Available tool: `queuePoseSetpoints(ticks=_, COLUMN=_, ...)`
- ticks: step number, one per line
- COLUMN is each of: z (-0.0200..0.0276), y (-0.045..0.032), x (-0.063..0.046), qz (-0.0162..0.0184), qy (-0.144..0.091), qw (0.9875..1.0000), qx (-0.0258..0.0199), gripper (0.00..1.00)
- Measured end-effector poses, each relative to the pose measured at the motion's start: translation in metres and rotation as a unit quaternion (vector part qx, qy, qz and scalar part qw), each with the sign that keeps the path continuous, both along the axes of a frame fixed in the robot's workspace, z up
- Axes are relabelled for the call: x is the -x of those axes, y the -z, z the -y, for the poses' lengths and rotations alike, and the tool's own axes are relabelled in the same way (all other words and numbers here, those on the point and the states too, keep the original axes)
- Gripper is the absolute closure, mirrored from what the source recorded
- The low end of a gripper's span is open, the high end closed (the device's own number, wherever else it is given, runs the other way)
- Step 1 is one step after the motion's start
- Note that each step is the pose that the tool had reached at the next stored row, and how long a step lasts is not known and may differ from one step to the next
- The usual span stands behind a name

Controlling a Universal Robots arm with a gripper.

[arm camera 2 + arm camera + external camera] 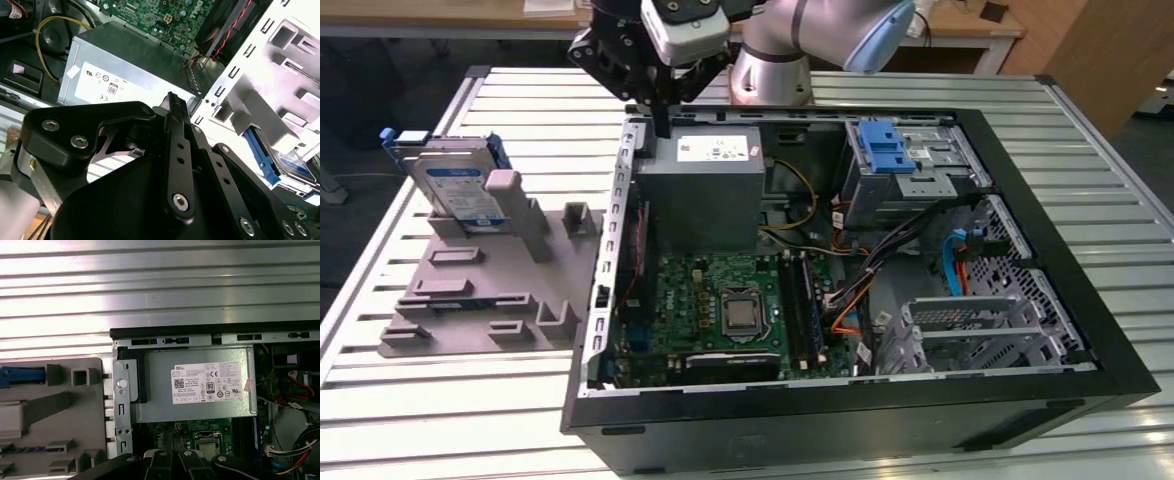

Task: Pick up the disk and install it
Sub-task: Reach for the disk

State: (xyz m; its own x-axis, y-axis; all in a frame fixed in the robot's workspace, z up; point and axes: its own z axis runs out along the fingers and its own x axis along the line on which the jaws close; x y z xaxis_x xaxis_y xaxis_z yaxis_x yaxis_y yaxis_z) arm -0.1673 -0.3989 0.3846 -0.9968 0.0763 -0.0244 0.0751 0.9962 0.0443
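Disk (458, 185), a flat silver-grey metal hard drive with a white-and-blue label and blue plastic side rails, stood on edge in a grey plastic fixture (480, 290) in the exterior view. It was at about eight o'clock from the black two-finger gripper (662, 118), which hung over the wall of the open black computer case (1067, 250), beside the grey metal power-supply box (707, 200).

In the second wrist view the gripper (176, 107) looked pressed together and empty, with the disk (292, 167) well apart beyond the case wall.

In the first wrist view the disk (22, 374) showed its blue rail outside the case, while the gripper (172, 456) was over the case interior.
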Motion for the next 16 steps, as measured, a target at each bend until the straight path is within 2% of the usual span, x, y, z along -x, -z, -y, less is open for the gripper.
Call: queuePoseSetpoints(ticks=16, z=0.0000, y=0.0014, x=0.0032, qz=0.0000, qy=0.000, qw=1.0000, qx=0.0000, gripper=0.89)
